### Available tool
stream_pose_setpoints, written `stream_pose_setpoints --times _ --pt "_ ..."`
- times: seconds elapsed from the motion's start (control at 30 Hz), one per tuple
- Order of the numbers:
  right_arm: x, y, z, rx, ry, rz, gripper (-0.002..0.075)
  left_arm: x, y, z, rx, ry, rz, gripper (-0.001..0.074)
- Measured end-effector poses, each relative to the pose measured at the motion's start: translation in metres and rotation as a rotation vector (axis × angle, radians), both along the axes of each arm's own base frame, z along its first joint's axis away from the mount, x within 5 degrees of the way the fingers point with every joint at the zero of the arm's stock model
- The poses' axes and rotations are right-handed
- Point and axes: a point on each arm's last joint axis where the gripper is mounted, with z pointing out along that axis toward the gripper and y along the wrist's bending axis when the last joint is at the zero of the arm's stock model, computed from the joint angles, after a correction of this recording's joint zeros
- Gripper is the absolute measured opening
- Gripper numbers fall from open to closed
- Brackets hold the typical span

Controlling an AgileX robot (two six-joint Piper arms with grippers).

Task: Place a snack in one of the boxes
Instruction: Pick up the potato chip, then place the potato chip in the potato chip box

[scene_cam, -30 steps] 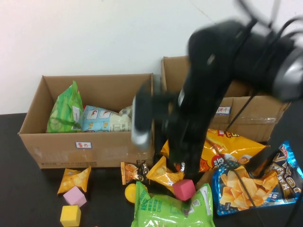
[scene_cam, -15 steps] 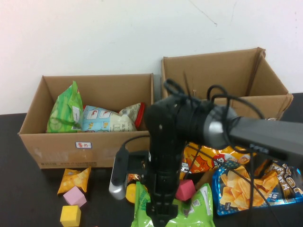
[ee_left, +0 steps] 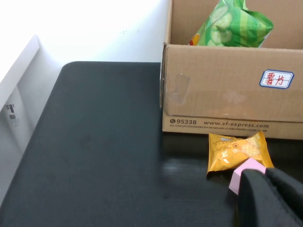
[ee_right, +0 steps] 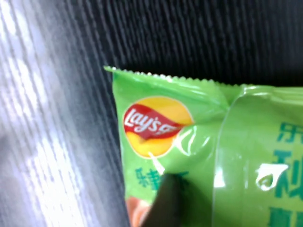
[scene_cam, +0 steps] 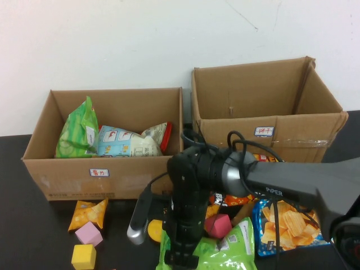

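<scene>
A green Lay's bag (scene_cam: 228, 253) lies at the table's front centre. My right gripper (scene_cam: 181, 260) points down on its left end, hidden there under the arm. In the right wrist view the bag (ee_right: 189, 156) fills the lower right of the frame, and the right gripper (ee_right: 230, 208) is open with one dark fingertip (ee_right: 163, 203) on the bag. The left box (scene_cam: 107, 169) holds several snack bags. The right box (scene_cam: 281, 140) stands behind the arm. My left gripper (ee_left: 272, 198) is shut and empty, well above the table, with a pink cube (ee_left: 244, 171) and a small yellow snack (ee_left: 236, 150) in its view.
A small orange snack (scene_cam: 89, 212), a pink cube (scene_cam: 89, 233), a yellow cube (scene_cam: 83, 256), a magenta cube (scene_cam: 218, 225), a blue chip bag (scene_cam: 287, 225) and an orange bag (scene_cam: 236, 198) lie in front of the boxes. Bare black table lies left of the left box (ee_left: 227, 99).
My right arm has swung down from in front of the boxes and lowered its gripper onto the green Lay's bag. The boxes and other snacks have not moved.
</scene>
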Motion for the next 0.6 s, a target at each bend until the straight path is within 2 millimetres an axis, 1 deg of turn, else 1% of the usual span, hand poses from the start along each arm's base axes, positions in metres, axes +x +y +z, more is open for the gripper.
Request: stream_pose_setpoints --times 0.07,0.17,0.2,0.27,0.33,0.43,0.47,0.53,0.6 --pt "0.0 0.001 0.004 -0.005 0.018 0.0 0.0541 0.0 0.0 0.0 0.0 0.0 0.0 -0.0003" --pt "0.001 0.004 0.018 -0.022 0.055 0.003 0.0223 0.0 0.0 0.0 0.0 0.0 0.0 -0.0003" --pt "0.002 0.006 0.025 -0.025 0.066 -0.004 0.017 0.0 0.0 0.0 0.0 0.0 0.0 -0.0003" --pt "0.004 0.009 0.042 -0.019 0.071 -0.011 0.0175 0.0 0.0 0.0 0.0 0.0 0.0 -0.0003" --pt "0.008 0.015 0.07 0.023 0.035 -0.009 0.0175 0.0 0.0 0.0 0.0 0.0 0.0 -0.0003" --pt "0.014 0.022 0.128 0.153 -0.09 -0.01 0.0175 0.0 0.0 0.0 -0.001 0.0 0.0 -0.0003" --pt "0.015 0.024 0.144 0.193 -0.134 -0.008 0.0175 0.0 0.0 0.0 -0.001 0.0 0.0 -0.0003" --pt "0.02 0.028 0.182 0.289 -0.268 -0.01 0.0175 0.0 0.0 0.0 -0.001 0.0 0.0 -0.0003" --pt "0.027 0.032 0.205 0.379 -0.387 -0.02 0.0175 0.0 0.0 0.0 -0.001 0.0 0.0 -0.0003"
